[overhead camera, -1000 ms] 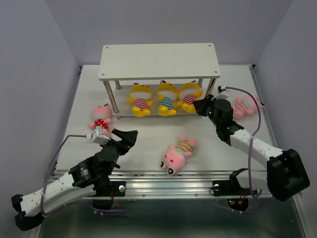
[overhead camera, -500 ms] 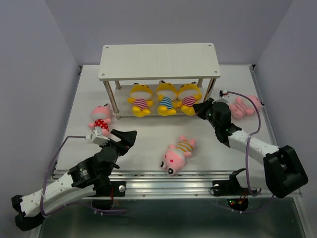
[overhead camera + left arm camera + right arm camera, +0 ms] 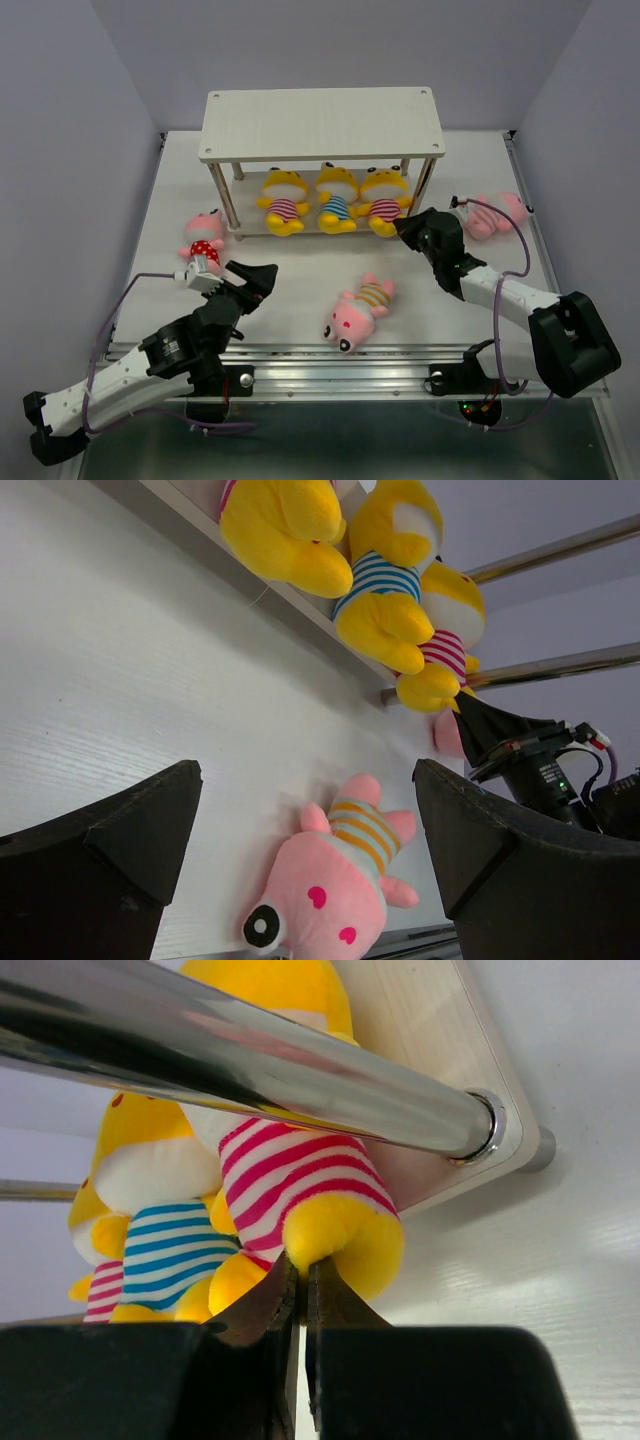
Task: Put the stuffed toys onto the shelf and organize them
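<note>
The shelf [image 3: 320, 120] stands at the back. Three yellow stuffed toys sit in a row on its lower board: left [image 3: 283, 200], middle in blue stripes [image 3: 337, 198], right in red stripes [image 3: 385, 203]. Three pink toys lie on the table: red-dotted [image 3: 203, 238] at the left, striped [image 3: 358, 310] in the front middle, one [image 3: 490, 215] at the right. My right gripper [image 3: 402, 226] is shut, its tips [image 3: 302, 1265] touching the red-striped toy's foot [image 3: 340, 1240]. My left gripper [image 3: 255, 275] is open and empty, with the striped pink toy [image 3: 330, 880] ahead between its fingers.
The shelf's front right leg [image 3: 250, 1060] crosses just above my right gripper, and the lower board's corner [image 3: 430, 1060] is beside it. The right arm's cable [image 3: 500, 215] loops over the right pink toy. Walls close the table at the sides and the back.
My right gripper has drawn back a little from the shelf toward the front, staying at the red-striped yellow toy's foot. The left arm has not moved.
</note>
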`<action>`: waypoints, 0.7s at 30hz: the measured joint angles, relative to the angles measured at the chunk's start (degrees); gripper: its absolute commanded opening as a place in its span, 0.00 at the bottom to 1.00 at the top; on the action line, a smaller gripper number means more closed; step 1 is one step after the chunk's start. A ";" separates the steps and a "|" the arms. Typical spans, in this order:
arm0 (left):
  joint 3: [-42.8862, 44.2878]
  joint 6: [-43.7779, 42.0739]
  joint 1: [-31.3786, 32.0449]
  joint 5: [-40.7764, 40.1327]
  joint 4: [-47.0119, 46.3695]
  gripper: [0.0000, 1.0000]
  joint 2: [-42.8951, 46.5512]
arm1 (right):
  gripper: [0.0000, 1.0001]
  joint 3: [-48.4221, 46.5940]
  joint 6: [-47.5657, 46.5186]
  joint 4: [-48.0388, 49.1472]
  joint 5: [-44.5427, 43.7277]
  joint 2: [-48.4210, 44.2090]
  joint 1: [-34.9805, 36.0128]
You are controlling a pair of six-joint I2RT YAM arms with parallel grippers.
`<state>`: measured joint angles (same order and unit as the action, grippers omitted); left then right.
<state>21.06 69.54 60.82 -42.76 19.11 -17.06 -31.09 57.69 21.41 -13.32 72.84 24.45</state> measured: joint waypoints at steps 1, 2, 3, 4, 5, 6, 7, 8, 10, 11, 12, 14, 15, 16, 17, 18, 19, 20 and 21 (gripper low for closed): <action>0.00 0.00 0.00 0.02 -0.02 0.99 -0.15 | 0.18 0.11 1.22 -0.15 -0.17 0.00 0.00; 0.00 0.00 0.00 0.02 0.00 0.99 -0.28 | 0.19 0.13 2.54 -0.37 -0.26 0.00 0.00; 0.00 0.00 0.00 0.02 -0.02 0.99 -0.37 | 0.22 0.13 2.93 -0.42 -0.26 0.00 0.00; 0.00 0.00 0.00 0.02 0.00 0.99 -0.46 | 0.33 0.13 3.89 -0.55 -0.26 0.00 0.00; 0.00 0.00 0.00 0.04 0.00 0.99 -0.48 | 0.41 0.11 4.39 -0.66 -0.28 0.02 0.00; 0.00 0.00 0.00 0.07 -0.02 0.99 -0.48 | 0.46 0.11 4.85 -0.98 -0.20 0.02 0.00; 0.00 0.00 0.00 0.07 0.00 0.99 -0.48 | 0.56 0.07 5.05 -1.55 -0.02 0.02 0.00; 0.00 0.00 0.00 0.09 -0.02 0.99 -0.48 | 0.60 0.00 5.16 -2.12 0.15 0.02 0.00; 0.00 0.00 0.00 0.11 -0.02 0.99 -0.48 | 0.63 -0.48 4.94 -3.78 0.33 -0.04 0.00; 0.00 0.00 0.00 0.11 -0.02 0.99 -0.48 | 0.65 -0.81 4.72 -4.85 0.33 -0.20 0.00; 0.00 0.00 0.00 0.11 -0.04 0.99 -0.48 | 0.67 -1.25 4.33 -6.34 0.33 -0.61 0.02; 0.00 0.00 0.00 0.17 -0.04 0.99 -0.48 | 0.69 -1.90 3.56 -8.74 0.22 -2.12 0.02; 0.00 0.00 0.00 0.22 -0.07 0.99 -0.50 | 0.73 -2.21 3.28 -9.73 0.20 -3.21 0.02; 0.00 -0.02 0.00 0.22 -0.11 0.99 -0.50 | 0.75 -2.54 2.64 -10.95 0.07 -4.70 0.02; 0.00 -0.02 0.00 0.24 -0.20 0.99 -0.52 | 0.77 -2.80 2.45 -11.69 0.00 -5.68 0.02; 0.00 -0.02 0.00 0.24 -0.26 0.99 -0.55 | 0.79 -3.30 1.99 -12.90 -0.09 -7.02 0.02; 0.00 -0.02 0.00 0.24 -0.39 0.99 -0.63 | 0.83 -3.76 1.57 -13.88 -0.22 -8.11 0.02; 0.00 -0.04 0.00 0.24 -0.48 0.99 -0.81 | 0.86 -4.17 1.14 -14.73 -0.28 -9.01 0.02; 0.00 -0.07 0.00 0.24 -0.48 0.99 -0.92 | 0.89 -4.50 0.74 -15.54 -0.33 -9.86 0.02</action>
<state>21.06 69.47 60.82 -42.52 18.63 -17.98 -35.59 58.43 5.87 -13.65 62.98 24.47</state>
